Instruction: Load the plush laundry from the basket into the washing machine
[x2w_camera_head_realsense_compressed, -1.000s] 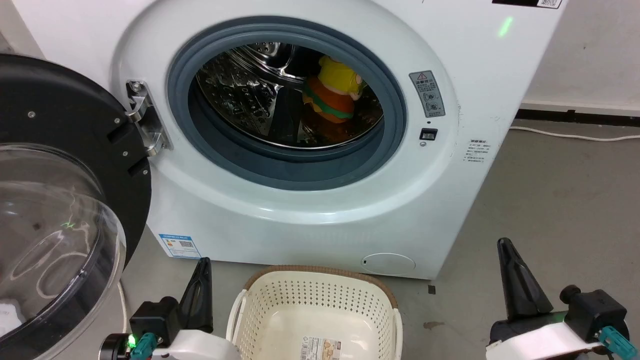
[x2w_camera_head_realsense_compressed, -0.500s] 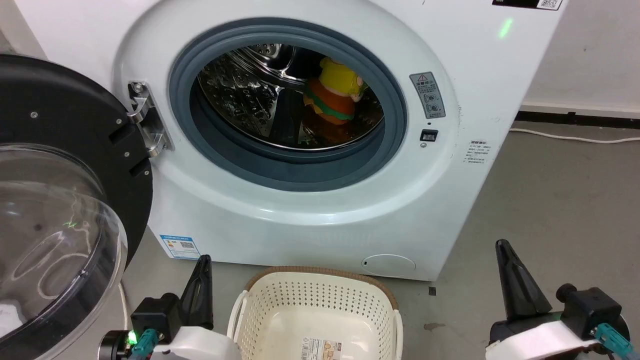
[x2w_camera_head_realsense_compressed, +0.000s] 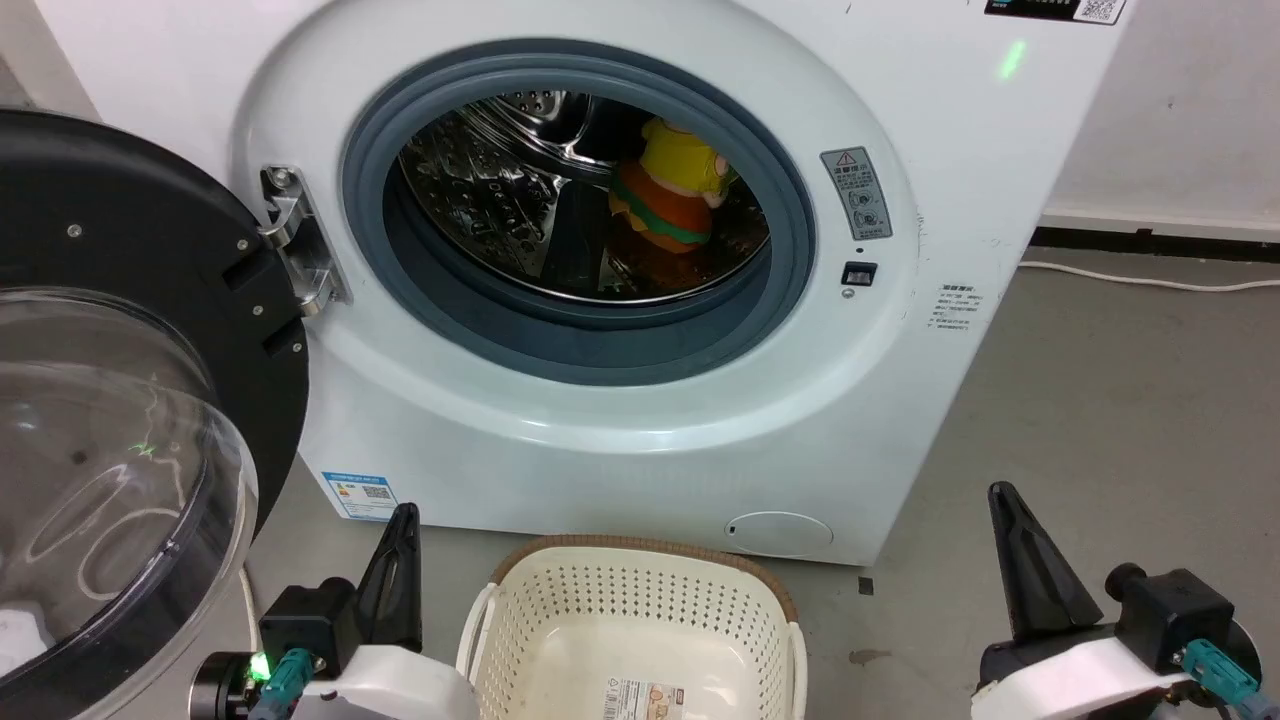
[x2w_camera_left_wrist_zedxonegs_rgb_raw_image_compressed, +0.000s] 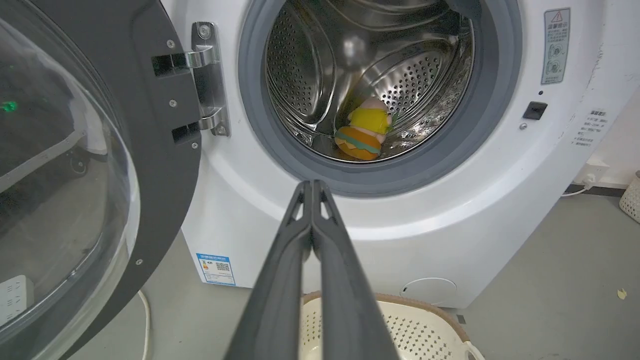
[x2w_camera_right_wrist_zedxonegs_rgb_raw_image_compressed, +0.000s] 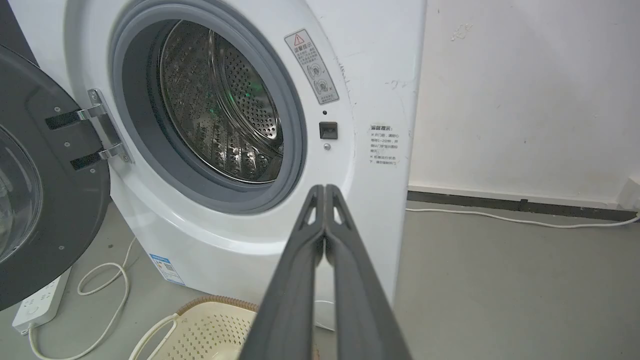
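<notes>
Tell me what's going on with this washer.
The robot is loading laundry. The plush toy lies in the steel drum of the washing machine, and the basket in front shows no laundry, just a paper label. The door stands open at the left. The left gripper and right gripper are shut, holding nothing, low on either side of the basket.

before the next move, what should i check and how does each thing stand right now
1. plush laundry lies inside the drum of the washing machine: ok
2. basket holds no laundry, just its paper label: ok
3. left gripper shut, holding nothing: ok
4. right gripper shut, holding nothing: ok
5. gasket has no fabric caught on it: ok
6. door swung wide open; closing path free: cannot tell
</notes>
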